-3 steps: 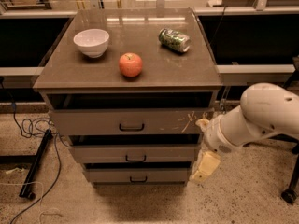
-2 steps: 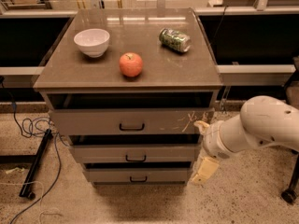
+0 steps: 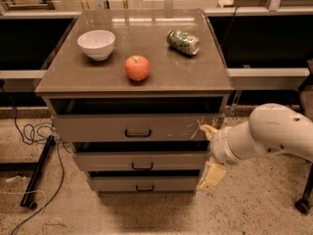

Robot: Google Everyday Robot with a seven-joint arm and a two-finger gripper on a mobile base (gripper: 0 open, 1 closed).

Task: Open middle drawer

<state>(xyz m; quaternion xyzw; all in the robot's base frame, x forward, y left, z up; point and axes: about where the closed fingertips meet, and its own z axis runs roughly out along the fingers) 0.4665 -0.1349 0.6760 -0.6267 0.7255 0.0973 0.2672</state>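
Observation:
The middle drawer (image 3: 107,161) is the second grey-brown front of the cabinet, with a small black handle (image 3: 142,166) at its centre. A dark gap shows above it. My gripper (image 3: 210,153) is at the drawer's right end, well right of the handle. It is open, with one cream finger (image 3: 209,129) up by the scratched top drawer (image 3: 88,128) and the other finger (image 3: 212,176) down by the bottom drawer (image 3: 112,183). It holds nothing.
On the cabinet top (image 3: 68,77) stand a white bowl (image 3: 96,43), a red apple (image 3: 137,67) and a green can (image 3: 183,41) on its side. Cables (image 3: 29,131) and a black stand leg (image 3: 38,173) lie on the floor at left. My white arm (image 3: 274,131) fills the right side.
The white arm has drifted slightly down and to the left. The gripper stays by the right ends of the drawers. The drawers have not moved.

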